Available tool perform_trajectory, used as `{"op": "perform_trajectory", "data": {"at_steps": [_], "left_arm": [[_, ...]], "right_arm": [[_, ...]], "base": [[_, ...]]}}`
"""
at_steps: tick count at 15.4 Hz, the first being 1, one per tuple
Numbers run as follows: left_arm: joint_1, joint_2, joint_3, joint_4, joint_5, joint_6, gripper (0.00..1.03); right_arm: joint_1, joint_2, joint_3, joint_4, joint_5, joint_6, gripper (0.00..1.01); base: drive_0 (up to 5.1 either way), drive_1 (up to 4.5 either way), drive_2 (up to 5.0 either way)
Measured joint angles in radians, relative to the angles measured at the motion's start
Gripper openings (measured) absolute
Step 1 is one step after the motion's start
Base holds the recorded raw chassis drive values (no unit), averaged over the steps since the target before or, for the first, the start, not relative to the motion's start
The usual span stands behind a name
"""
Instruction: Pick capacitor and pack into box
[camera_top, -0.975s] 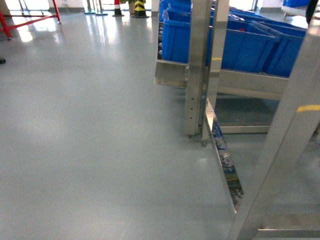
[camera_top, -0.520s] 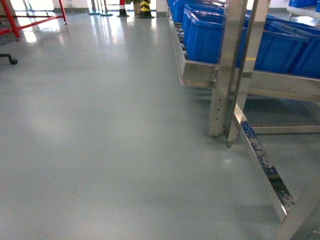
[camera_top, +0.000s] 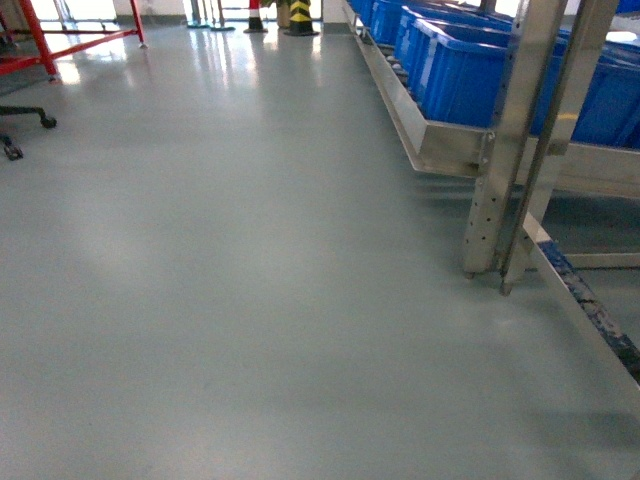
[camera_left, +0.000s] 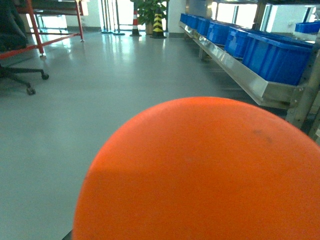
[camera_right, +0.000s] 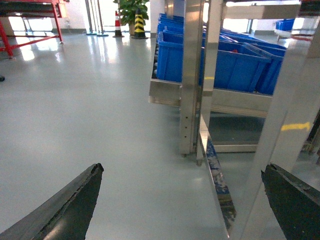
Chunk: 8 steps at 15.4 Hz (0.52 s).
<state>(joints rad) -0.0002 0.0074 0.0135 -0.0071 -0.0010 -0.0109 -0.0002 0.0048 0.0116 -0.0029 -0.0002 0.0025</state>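
The robot faces open grey floor (camera_top: 220, 290), with a steel rack (camera_top: 500, 170) of blue bins (camera_top: 460, 70) along the right of the head view. The pink box shows in no view.

The right claw (camera_right: 182, 200) is spread wide and empty, its dark fingers (camera_right: 65, 205) at the lower corners of its wrist view. The orange capacitor (camera_left: 200, 175) fills the left wrist view; the left claw holds it.

The main risk is the rack: its steel post (camera_right: 192, 75) stands near the right claw, so a turn of the base could clip it. The blocked left camera would also hamper aiming a pick.
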Motion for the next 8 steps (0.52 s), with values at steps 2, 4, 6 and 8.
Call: {"op": "perform_trajectory", "data": {"at_steps": [2,4,6,8], "left_arm": [[0.000,0.000,0.000,0.004,0.000,0.000,0.43],[0.000,0.000,0.000,0.002,0.001,0.000,0.43],[0.000,0.000,0.000,0.001,0.001,0.000,0.43],[0.000,0.000,0.000,0.001,0.000,0.000,0.43]], "right_arm": [[0.000,0.000,0.000,-0.001,0.001,0.000,0.98],[0.000,0.000,0.000,-0.001,0.000,0.000,0.98],[0.000,0.000,0.000,-0.001,0.000,0.000,0.98],[0.000,0.000,0.000,-0.001,0.000,0.000,0.98]], "base": [[-5.1,2.40,2.4],[-5.1,2.38,2.4],[-5.2,2.27,2.3],[-5.1,2.39,2.4]]}}
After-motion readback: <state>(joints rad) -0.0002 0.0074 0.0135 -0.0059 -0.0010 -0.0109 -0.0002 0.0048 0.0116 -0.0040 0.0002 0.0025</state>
